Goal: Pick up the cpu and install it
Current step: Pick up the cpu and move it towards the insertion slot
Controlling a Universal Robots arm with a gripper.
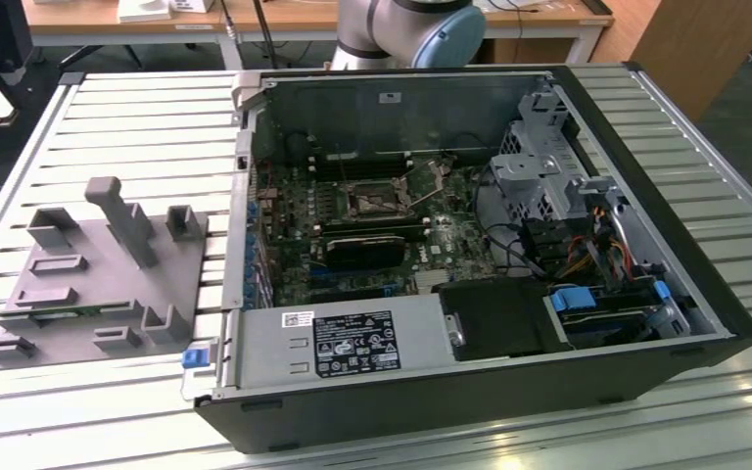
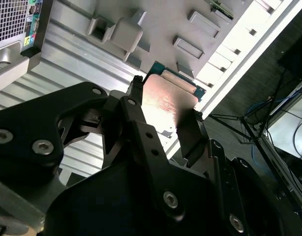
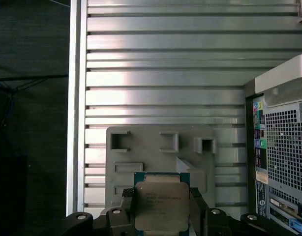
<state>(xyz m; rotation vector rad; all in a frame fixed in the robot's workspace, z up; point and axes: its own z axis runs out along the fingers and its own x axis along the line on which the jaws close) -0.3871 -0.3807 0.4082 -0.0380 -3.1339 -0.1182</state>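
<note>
The gripper (image 3: 161,207) is clamped on the cpu (image 3: 161,204). One black finger (image 3: 127,196) presses on each side of the little square chip. Its shiny metal top and pale green border show in both wrist views. In the second wrist view the cpu (image 2: 168,98) sits between the two fingers (image 2: 137,93), and the gripper (image 2: 166,96) holds it up in the air over the grey tray (image 2: 156,29), not touching it.

The grey tray (image 1: 89,284) lies on the slatted metal table (image 1: 128,127), close to the table's edge at the exterior view's left. The open computer case (image 1: 481,245) stands just beside the tray and takes up the middle of the table. Inside the case, the dark socket (image 1: 373,201) with its metal frame sits on the green board, well apart from the tray
</note>
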